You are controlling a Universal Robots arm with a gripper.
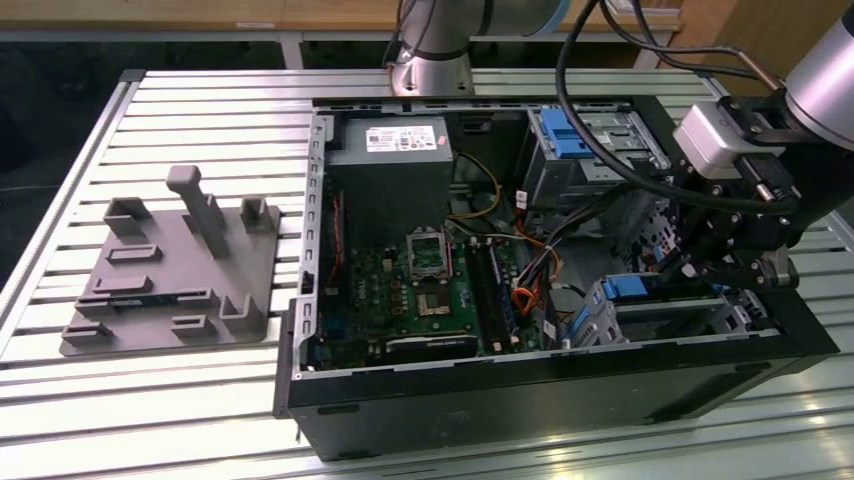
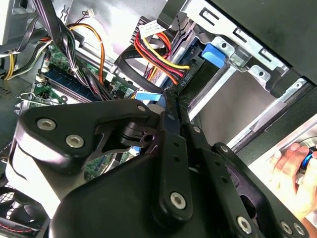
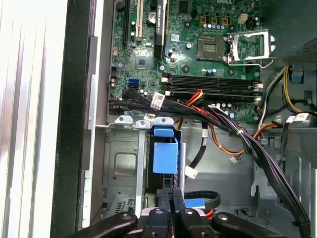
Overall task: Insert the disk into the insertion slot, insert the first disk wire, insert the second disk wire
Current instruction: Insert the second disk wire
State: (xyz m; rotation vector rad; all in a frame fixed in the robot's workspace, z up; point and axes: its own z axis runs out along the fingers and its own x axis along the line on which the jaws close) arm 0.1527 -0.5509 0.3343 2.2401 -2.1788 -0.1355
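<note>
The disk, with its blue carrier [image 1: 627, 289], lies in the insertion slot [image 1: 741, 318], the low silver cage at the case's front corner on the exterior view's right. My gripper [image 1: 705, 270] hangs directly over that cage. In both wrist views the fingers are pressed together, with the gripper [image 3: 171, 199] just behind the blue carrier [image 3: 165, 157]. A black wire with a blue tag [image 3: 196, 202] loops away from the fingertips. A red, yellow and black wire bundle [image 2: 159, 53] ends in a black plug beside my gripper [image 2: 171, 98]. The plug's seating is hidden.
The open computer case [image 1: 534, 390] stands on a slatted metal table, with the motherboard [image 1: 414, 290] and a taller cage with a blue clip [image 1: 574, 130] inside. A grey fixture plate [image 1: 174, 280] lies on the exterior view's left. A person's hand [image 2: 292, 166] rests outside the case.
</note>
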